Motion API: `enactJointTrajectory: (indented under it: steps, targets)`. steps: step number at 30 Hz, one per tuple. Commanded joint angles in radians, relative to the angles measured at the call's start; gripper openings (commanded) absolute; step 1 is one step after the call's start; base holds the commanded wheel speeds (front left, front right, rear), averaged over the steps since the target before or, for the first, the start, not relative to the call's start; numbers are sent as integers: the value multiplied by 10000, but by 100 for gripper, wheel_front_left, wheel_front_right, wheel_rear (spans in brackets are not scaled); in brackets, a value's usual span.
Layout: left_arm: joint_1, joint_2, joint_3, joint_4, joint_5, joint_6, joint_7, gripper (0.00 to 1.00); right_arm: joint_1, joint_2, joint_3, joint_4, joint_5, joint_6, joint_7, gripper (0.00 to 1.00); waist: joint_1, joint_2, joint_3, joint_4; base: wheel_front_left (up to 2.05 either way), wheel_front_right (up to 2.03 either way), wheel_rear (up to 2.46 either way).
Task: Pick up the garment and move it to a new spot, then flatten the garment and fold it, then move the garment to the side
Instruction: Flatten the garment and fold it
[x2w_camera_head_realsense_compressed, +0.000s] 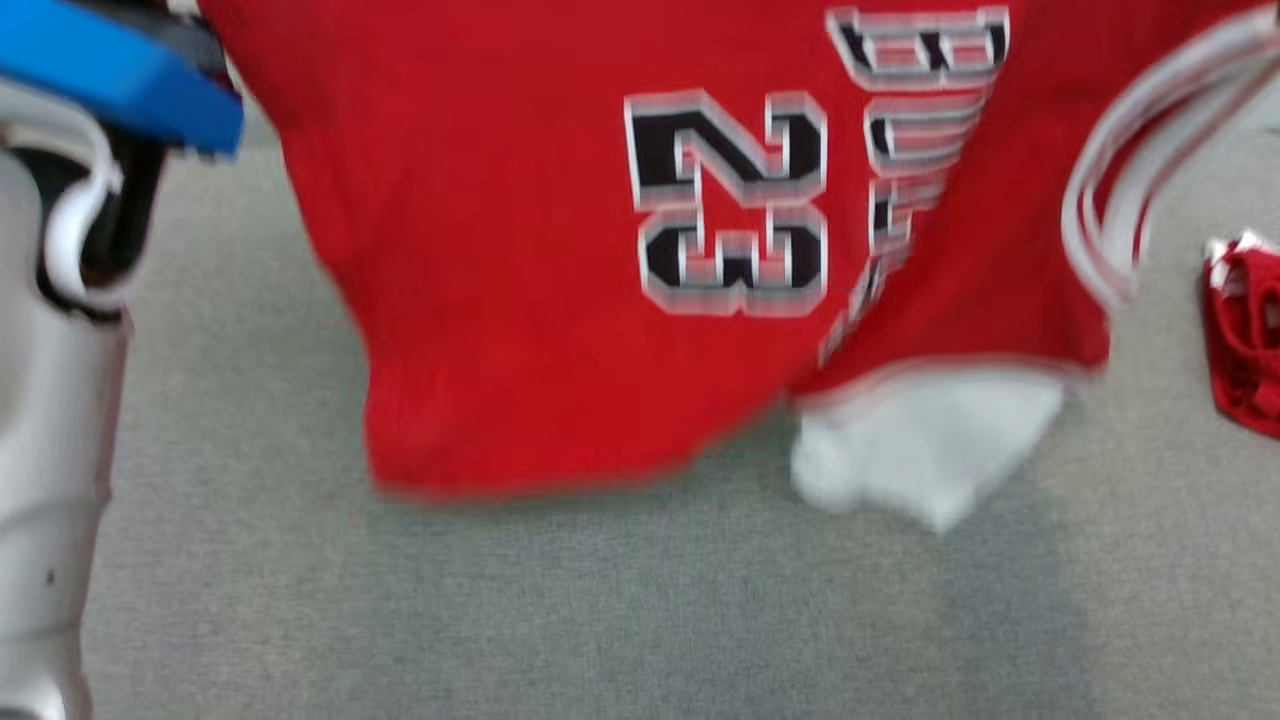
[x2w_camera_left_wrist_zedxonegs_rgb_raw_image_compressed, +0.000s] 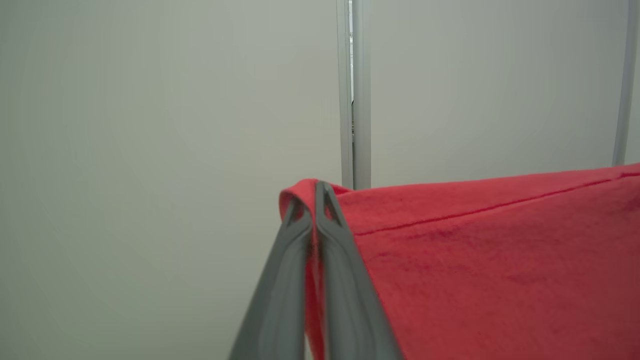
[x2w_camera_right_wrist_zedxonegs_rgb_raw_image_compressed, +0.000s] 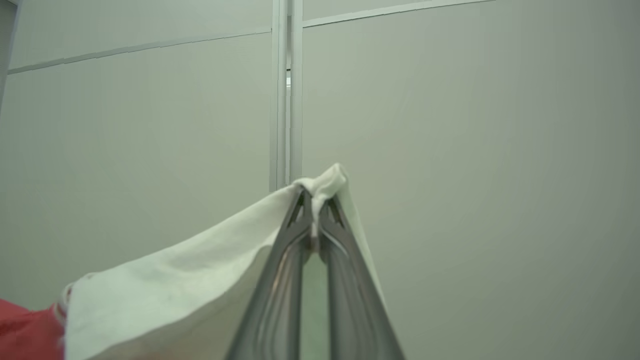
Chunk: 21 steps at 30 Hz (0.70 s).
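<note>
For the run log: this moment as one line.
phase: carry | garment: red jersey, held up over grey surface | left end effector: shut on garment | right end effector: shut on white fabric

The left hand (x2w_camera_left_wrist_zedxonegs_rgb_raw_image_compressed: 316, 192) is pinched tight on the garment (x2w_camera_left_wrist_zedxonegs_rgb_raw_image_compressed: 475, 260); the right hand (x2w_camera_right_wrist_zedxonegs_rgb_raw_image_compressed: 315, 197) is pinched tight on its white part; the pale left forearm (x2w_camera_head_realsense_compressed: 50, 450) stands along the head view's left edge.

head: I look down, close, at shirt (x2w_camera_head_realsense_compressed: 520, 300) over carpet (x2w_camera_head_realsense_compressed: 600, 620) | wrists: I look along my fingers (x2w_camera_left_wrist_zedxonegs_rgb_raw_image_compressed: 345, 290) at wall panels (x2w_camera_left_wrist_zedxonegs_rgb_raw_image_compressed: 150, 125) | shared: shirt
</note>
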Motion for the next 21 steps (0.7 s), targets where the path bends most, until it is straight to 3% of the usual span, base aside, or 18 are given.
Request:
enactJointTrajectory:
  steps: [1, 6, 9, 13, 21]
  targets:
    - [-802, -114, 61, 394, 164, 40, -390, 0, -845, -31, -203, 445, -300, -1, -397, 0, -3, -1, 634, 263, 0, 0, 0]
    - [-2297, -359, 162, 1467, 453, 36, -1712, 0, -2340, 123, -786, 1222, -861, -1, -1013, 0, -3, -1, 1289, 94, 0, 0, 0]
    - [-2331, -443, 97, 2144, 380, 15, -2234, 0, -2217, 222, -880, 1292, -791, -1, -1089, 0, -3, -1, 1407, -16, 0, 0, 0]
    - [-1366, -495, -183, 3143, 33, -16, -2531, 0, -780, 346, -755, 1004, -449, -1, -1099, 0, -3, -1, 1499, -181, 0, 0, 0]
    - [2096, -1143, -171, 4852, -1234, -28, -3012, 0, 4244, 1037, -430, 633, 523, -3, -1101, 0, -3, -1, 1476, -353, 0, 0, 0]
